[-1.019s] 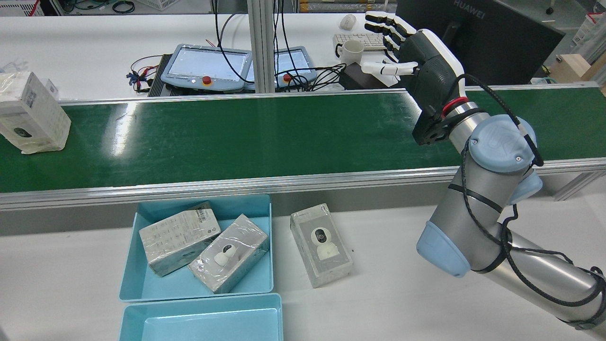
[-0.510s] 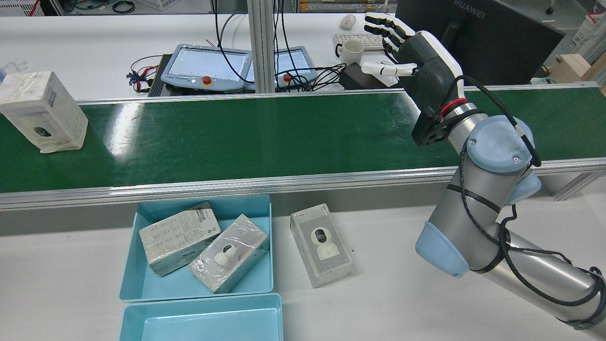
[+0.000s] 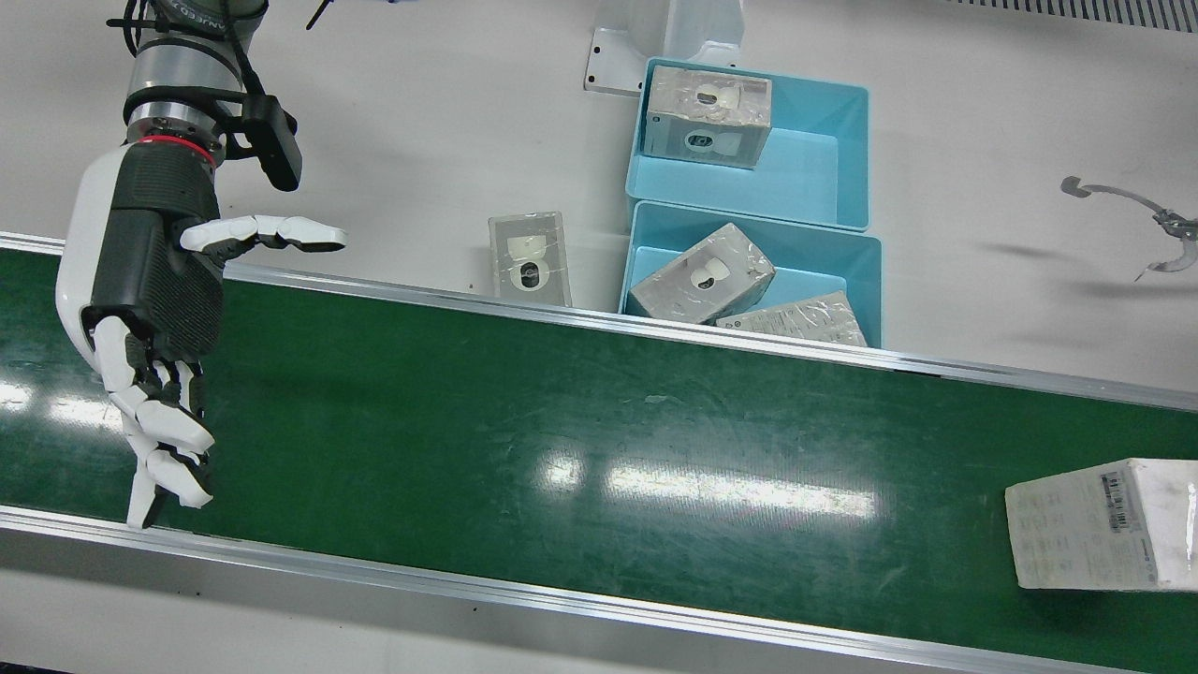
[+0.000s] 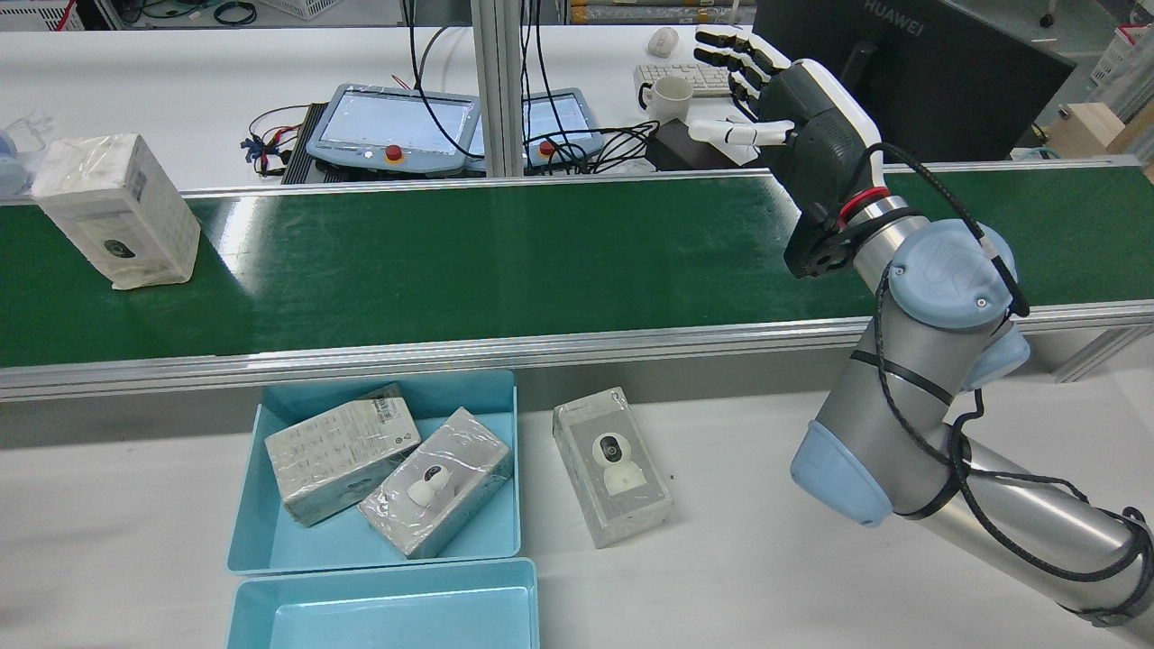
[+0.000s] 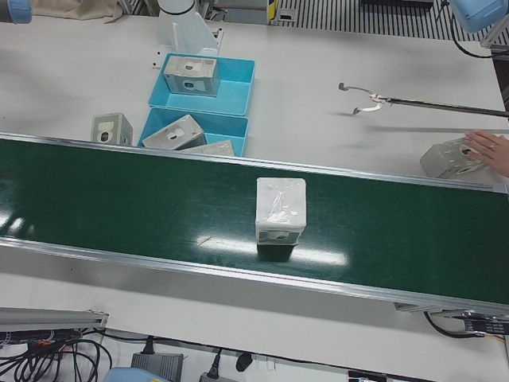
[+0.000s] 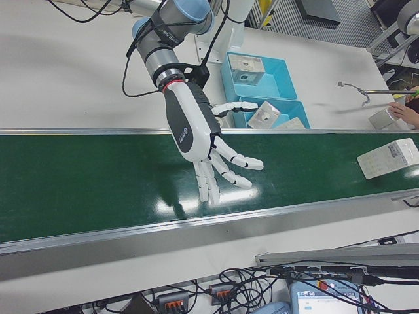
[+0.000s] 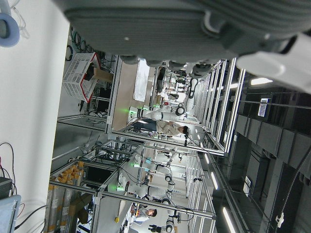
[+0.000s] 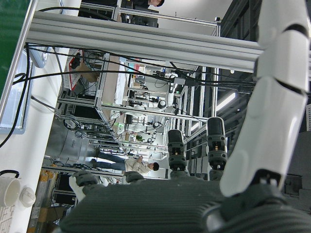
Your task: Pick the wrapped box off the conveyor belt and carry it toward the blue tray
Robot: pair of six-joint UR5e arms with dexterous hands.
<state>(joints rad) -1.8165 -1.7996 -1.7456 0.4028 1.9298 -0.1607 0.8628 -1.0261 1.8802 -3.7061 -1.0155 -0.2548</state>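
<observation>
Waiting step: the conveyor belt (image 4: 505, 261) carries the wrapped box (image 4: 117, 212) upright, well apart from my right hand (image 4: 793, 126), which hovers spread and empty. Next: close around the box on arrival, then carry it to the blue tray (image 4: 270, 550).

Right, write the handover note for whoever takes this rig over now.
Right hand: open, fingers spread, held above the green conveyor belt, holding nothing.
Left hand: only its own camera shows part of it; state unclear.
White plastic-wrapped box: standing on the belt, far from the right hand, untouched.
Blue plastic tray: on the white table beside the belt, two wrapped boxes inside; another box lies on the table next to it.
Done: nothing yet. Left: grasp the box, lift it, carry it to the tray.
</observation>
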